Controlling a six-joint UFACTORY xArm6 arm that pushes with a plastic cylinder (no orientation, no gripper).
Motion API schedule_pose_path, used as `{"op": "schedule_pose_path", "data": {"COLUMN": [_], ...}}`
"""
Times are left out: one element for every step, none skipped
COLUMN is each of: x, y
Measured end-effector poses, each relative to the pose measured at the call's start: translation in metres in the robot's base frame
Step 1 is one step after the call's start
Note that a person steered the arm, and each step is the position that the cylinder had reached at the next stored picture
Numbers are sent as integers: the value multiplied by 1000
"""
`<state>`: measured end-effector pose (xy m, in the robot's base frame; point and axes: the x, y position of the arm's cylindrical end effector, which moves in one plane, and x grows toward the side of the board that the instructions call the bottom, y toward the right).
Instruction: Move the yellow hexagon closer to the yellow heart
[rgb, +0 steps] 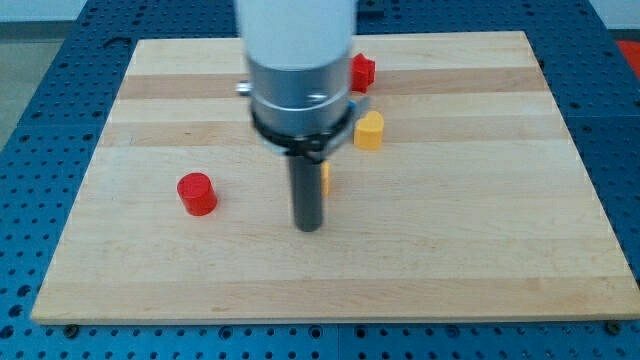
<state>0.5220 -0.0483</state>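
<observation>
A yellow heart (369, 131) sits on the wooden board (480, 200) just right of the arm's body. A second yellow block (325, 177), mostly hidden behind the rod, shows as a thin sliver at the rod's right side; its shape cannot be made out. My tip (308, 228) rests on the board at the middle, just below and left of that sliver and well below-left of the heart. Whether the tip touches the hidden block cannot be told.
A red cylinder (197, 193) stands at the view's left of the tip. A red block (362, 71) sits near the view's top, partly behind the arm. A blue perforated table (40, 120) surrounds the board.
</observation>
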Motion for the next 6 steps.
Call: {"op": "schedule_pose_path", "data": {"x": [-23, -41, -54, -58, -58, -43], "y": [-22, 9, 42, 45, 45, 67]}}
